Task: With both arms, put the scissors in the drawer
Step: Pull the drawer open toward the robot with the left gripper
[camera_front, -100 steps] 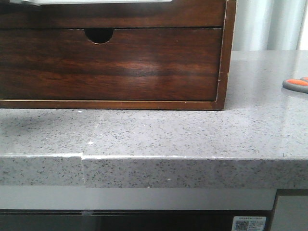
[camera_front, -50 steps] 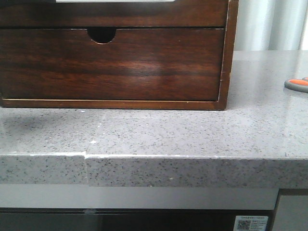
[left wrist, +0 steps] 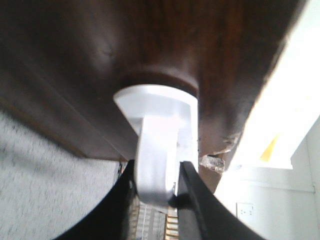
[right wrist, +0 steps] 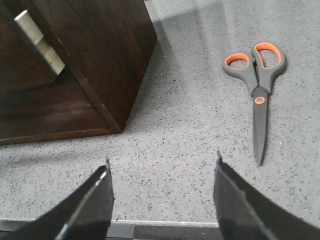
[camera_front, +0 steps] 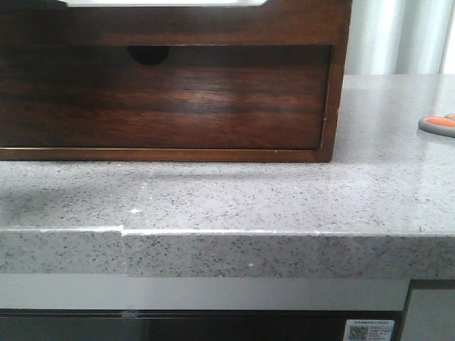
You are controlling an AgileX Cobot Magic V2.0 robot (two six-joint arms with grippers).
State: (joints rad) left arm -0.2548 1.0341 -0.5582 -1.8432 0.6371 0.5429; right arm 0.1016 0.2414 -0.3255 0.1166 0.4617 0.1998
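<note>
Upper drawer now overhangs and shades lower drawer front, unlike a second ago. Left tool clamped narrow on white drawer knob. Right tool spread wide above speckled counter. Scissors flat on counter, right of cabinet, apart.
</note>
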